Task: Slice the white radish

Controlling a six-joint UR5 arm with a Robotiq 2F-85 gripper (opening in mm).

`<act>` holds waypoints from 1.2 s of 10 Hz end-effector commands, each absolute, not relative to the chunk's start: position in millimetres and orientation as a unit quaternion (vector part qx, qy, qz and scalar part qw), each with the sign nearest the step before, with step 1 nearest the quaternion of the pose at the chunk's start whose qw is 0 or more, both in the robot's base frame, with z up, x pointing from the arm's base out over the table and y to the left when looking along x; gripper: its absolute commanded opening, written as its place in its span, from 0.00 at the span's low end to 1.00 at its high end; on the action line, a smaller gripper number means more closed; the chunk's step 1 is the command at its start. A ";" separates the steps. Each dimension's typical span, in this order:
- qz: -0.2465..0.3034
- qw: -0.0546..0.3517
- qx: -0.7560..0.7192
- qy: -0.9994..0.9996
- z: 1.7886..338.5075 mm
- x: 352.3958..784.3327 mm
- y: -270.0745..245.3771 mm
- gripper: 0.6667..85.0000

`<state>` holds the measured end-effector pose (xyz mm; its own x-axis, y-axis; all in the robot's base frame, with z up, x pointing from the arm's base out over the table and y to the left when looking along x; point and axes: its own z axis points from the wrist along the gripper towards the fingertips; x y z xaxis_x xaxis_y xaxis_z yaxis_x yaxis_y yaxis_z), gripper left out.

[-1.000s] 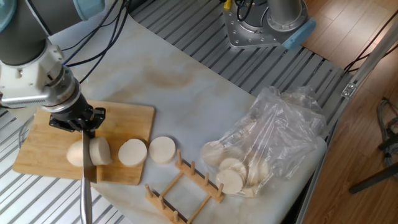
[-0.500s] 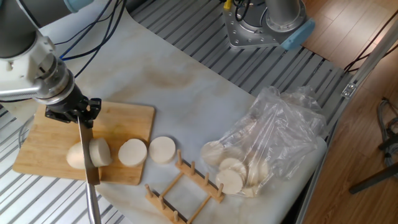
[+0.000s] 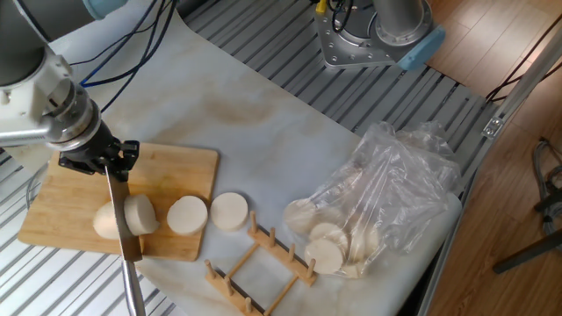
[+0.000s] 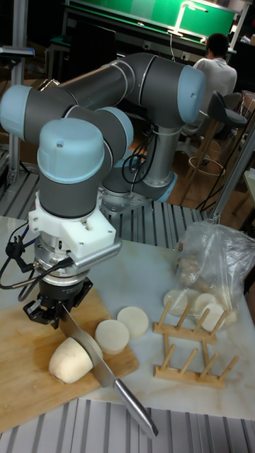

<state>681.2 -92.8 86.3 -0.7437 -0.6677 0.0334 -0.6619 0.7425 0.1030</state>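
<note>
Lifted and drawn slightly back toward the far-left corner of the cutting board (image 3: 180, 167) since a second ago: gripper (image 3: 95, 158), with knife (image 3: 123, 230) still down in the radish. Clamped on the knife's blade end, fingers closed around it; handle slanting down past the board's near edge and out beyond it. Blade set in the white radish (image 3: 116, 217), between its rounded piece and the thick slice to the right, still crossing it in the fixed view. Radish lying on its side near the board's near edge, rounded end toward the left, flat cut end toward the right. Just right of that cut end, one cut disc (image 3: 187, 214) at the board's right edge, a second disc (image 3: 229, 211) just off the board on the white cloth (image 3: 263, 132). Farther right of the board, wooden rack (image 3: 263, 259) and clear plastic bag (image 3: 386, 197) holding pale slices.
</note>
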 end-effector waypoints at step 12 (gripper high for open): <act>-0.009 0.095 0.294 -0.951 106.5 702.8 -57.3 0.24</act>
<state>706.0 -63.8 101.7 -0.7950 -0.5905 0.1391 -0.5872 0.8066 0.0677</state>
